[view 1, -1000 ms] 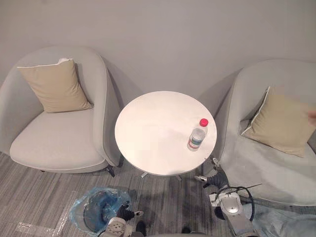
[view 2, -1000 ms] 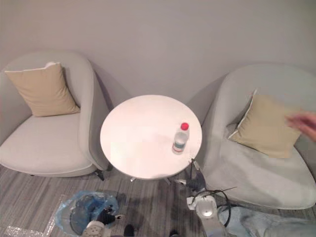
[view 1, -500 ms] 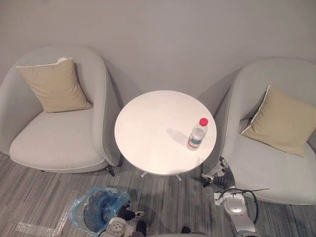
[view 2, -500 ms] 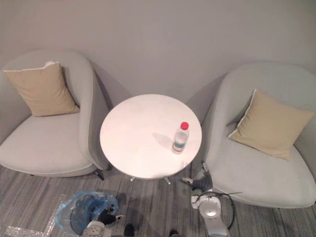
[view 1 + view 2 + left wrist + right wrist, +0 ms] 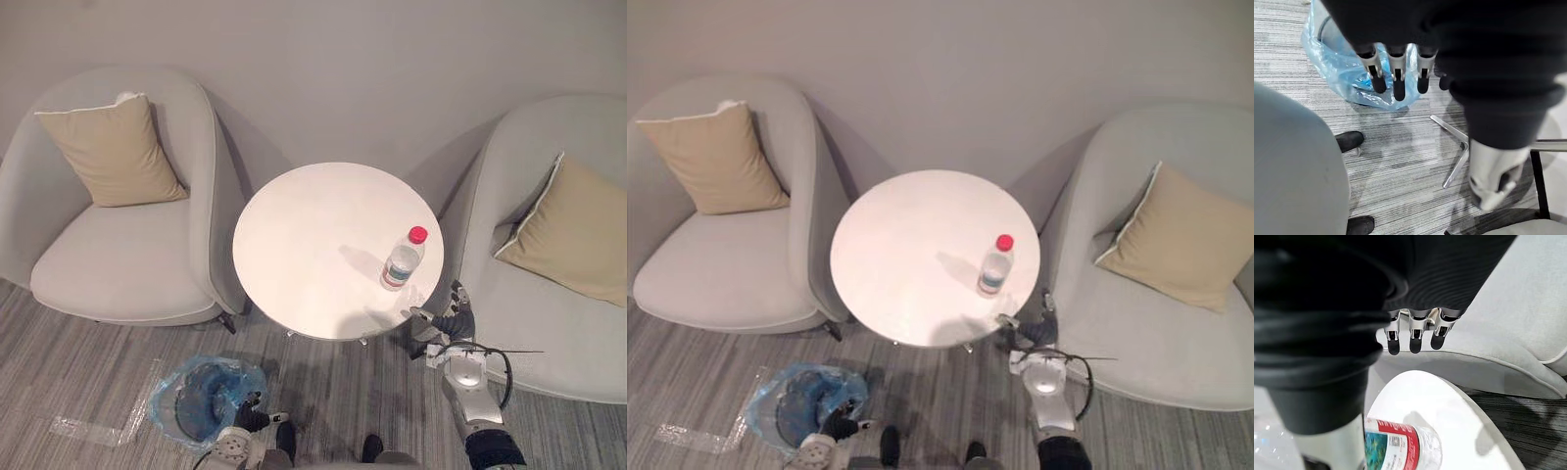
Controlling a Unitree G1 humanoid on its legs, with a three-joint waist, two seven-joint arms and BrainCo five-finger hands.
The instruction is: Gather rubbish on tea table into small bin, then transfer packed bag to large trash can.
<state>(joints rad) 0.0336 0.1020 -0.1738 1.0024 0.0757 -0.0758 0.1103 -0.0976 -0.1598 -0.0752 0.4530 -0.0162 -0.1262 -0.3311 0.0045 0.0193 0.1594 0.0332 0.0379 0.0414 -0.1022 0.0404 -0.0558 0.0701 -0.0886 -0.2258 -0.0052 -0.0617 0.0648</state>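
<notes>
Standing upright on the round white tea table (image 5: 304, 245), the red-capped water bottle (image 5: 403, 261) sits near the rim on the robot's right side. It is the one piece of rubbish on top and nothing is holding it. That spot puts it on the side where the right arm comes in, so a grab from that side looks likeliest.

The right hand (image 5: 446, 323) is raised at the table edge, just beside the bottle but apart from it, a little lower and nearer the robot. In the right wrist view its fingers (image 5: 1411, 340) hang straight and relaxed. The hand is spread, empty and touching nothing, with the labelled bottle body showing past them over the tabletop. It probably sits there as a pre-grasp pose. The fingers have yet to wrap the bottle.

The small bin (image 5: 201, 406), lined with a blue plastic bag, stands on the grey floor near the table base on the robot's left, well below the tabletop. It is likely parked there so rubbish can be dropped in without walking. The left hand (image 5: 250, 419) hangs low just beside the bin. In the left wrist view its fingers are straight above the bag, unclenched and holding nothing.

A grey armchair (image 5: 118, 264) with a tan cushion (image 5: 110, 152) flanks the table on each side.
</notes>
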